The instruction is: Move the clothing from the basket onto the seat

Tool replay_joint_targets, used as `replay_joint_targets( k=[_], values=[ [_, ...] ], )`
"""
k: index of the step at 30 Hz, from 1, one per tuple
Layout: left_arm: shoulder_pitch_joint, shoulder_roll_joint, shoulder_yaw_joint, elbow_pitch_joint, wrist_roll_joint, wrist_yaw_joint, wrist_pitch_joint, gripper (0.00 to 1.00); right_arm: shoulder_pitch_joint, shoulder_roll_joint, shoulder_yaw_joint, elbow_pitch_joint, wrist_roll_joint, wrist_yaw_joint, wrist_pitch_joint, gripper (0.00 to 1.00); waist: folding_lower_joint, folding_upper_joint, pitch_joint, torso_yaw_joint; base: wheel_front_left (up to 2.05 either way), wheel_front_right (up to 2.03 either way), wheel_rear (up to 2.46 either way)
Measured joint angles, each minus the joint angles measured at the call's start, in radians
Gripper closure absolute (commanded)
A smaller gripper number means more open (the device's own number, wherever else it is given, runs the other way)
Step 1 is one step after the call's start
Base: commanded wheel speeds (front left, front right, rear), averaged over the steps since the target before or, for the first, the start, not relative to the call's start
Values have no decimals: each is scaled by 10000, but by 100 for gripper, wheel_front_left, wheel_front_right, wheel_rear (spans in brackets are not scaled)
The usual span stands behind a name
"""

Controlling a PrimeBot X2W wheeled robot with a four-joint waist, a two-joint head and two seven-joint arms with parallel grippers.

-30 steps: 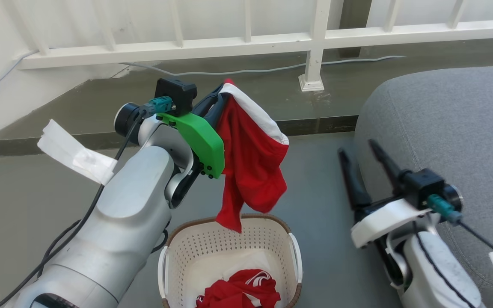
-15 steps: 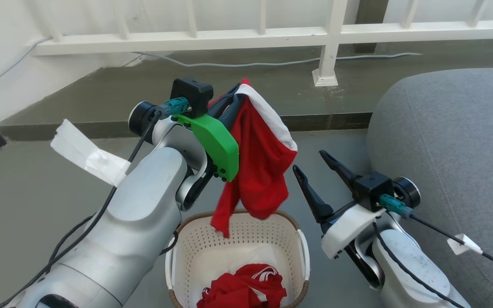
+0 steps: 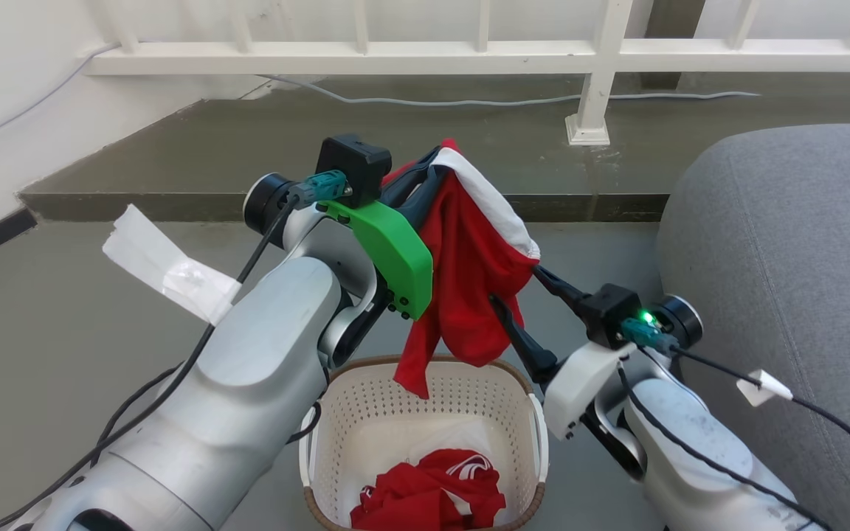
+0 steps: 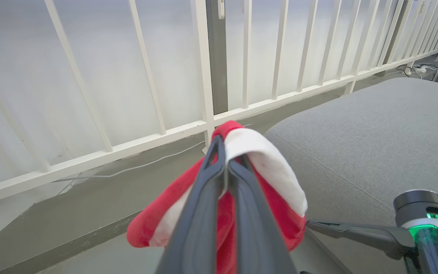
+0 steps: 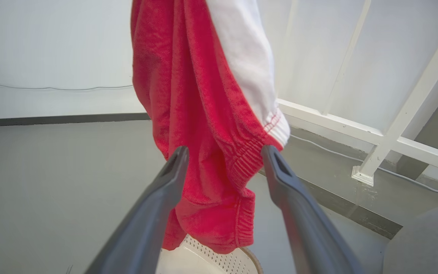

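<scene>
Above cream perforated plastic basket (image 3: 381, 413): red white-trimmed garment (image 3: 469, 295) was kept pinched by left gripper (image 4: 222, 152) | spread-fingered right gripper (image 3: 517, 287) was brought around it | handover judged likely.

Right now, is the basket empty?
Not empty: red clothing lies crumpled in the basket, while another garment hangs above it from the left gripper.

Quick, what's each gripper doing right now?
Left gripper: closed, holding a red garment.
Right gripper: open, straddling that garment, not gripping it.
</scene>
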Motion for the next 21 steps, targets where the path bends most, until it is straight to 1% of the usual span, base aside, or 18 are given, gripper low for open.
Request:
replay_joint_targets(
  k=[2, 7, 14, 21],
  values=[
    [-7, 2, -58, -84, -33, 19, 0, 100, -280, -4, 176, 171, 50, 56, 0, 0, 0, 0, 2, 21, 0, 0, 0],
    [-23, 10, -232, -268, -88, 123, 2, 100, -795, -8, 510, 596, 128, 56, 0, 0, 0, -1, 4, 91, 0, 0, 0],
    [-48, 10, -274, -412, -128, 309, 0, 100, -929, -10, 704, 867, 430, 56, 0, 0, 0, 0, -10, 167, 0, 0, 0],
    [-158, 10, -276, -454, -130, 416, -2, 100, -922, -12, 514, 1396, 525, 56, 0, 0, 0, -1, 0, 151, 0, 0, 0]
  ],
)
